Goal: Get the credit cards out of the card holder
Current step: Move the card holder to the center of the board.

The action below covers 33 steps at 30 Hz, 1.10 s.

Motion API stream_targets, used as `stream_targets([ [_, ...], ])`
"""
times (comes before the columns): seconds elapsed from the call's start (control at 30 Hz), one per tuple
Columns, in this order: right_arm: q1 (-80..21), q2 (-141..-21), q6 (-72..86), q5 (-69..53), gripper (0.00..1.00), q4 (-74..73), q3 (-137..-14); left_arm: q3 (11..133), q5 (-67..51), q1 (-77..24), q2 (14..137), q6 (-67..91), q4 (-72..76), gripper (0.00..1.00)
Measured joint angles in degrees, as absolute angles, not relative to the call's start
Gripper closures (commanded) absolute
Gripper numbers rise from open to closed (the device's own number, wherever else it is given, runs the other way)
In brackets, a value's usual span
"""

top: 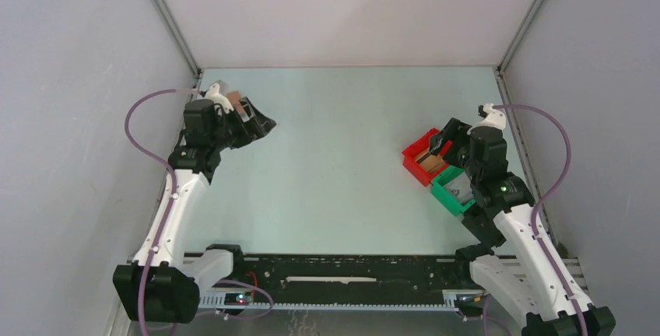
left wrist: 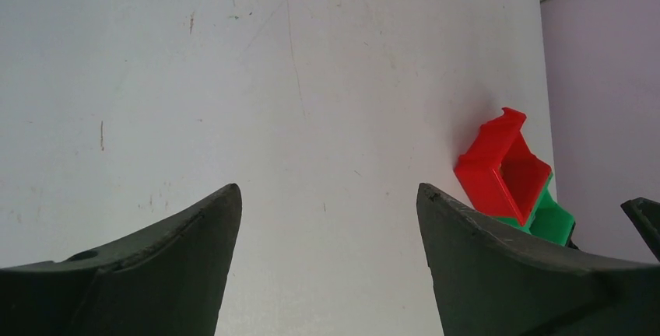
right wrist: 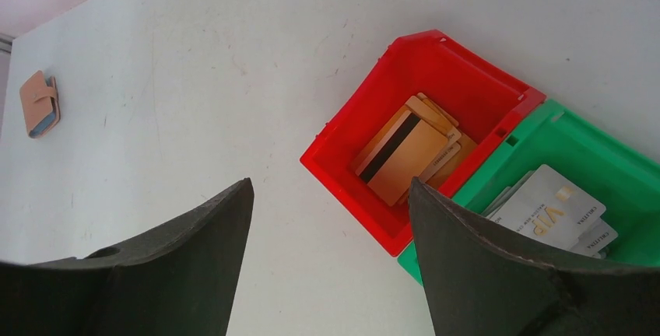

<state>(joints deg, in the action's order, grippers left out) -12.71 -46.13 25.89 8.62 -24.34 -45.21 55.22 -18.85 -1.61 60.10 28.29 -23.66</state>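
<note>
R gripper [right wrist: 330, 188], spread, over red bin [right wrist: 476, 85] w/ cards [right wrist: 410, 157]; holder [right wrist: 39, 103] well apart, maybe emptied; next: check it.

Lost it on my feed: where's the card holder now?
Right wrist view, upper left: the card holder lies alone on the table's left side, far from the red bin and green bin.
</note>
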Motion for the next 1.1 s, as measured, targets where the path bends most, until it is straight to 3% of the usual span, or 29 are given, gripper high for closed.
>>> stream_targets([
  [0.4,-12.6,-46.1,26.1,8.3,0.18,-24.6,-45.2,58.4,-6.4,-2.0,63.7,29.7,-27.9,0.12],
  [0.97,-12.5,-47.9,27.9,1.0,0.20,-23.7,-45.2,110.4,20.0,3.2,115.3,29.4,-51.9,0.23],
  [1.1,-12.8,-48.0,27.9,-0.6,0.20,-22.6,-45.2,123.3,21.3,4.1,124.4,28.4,-55.0,0.12],
])
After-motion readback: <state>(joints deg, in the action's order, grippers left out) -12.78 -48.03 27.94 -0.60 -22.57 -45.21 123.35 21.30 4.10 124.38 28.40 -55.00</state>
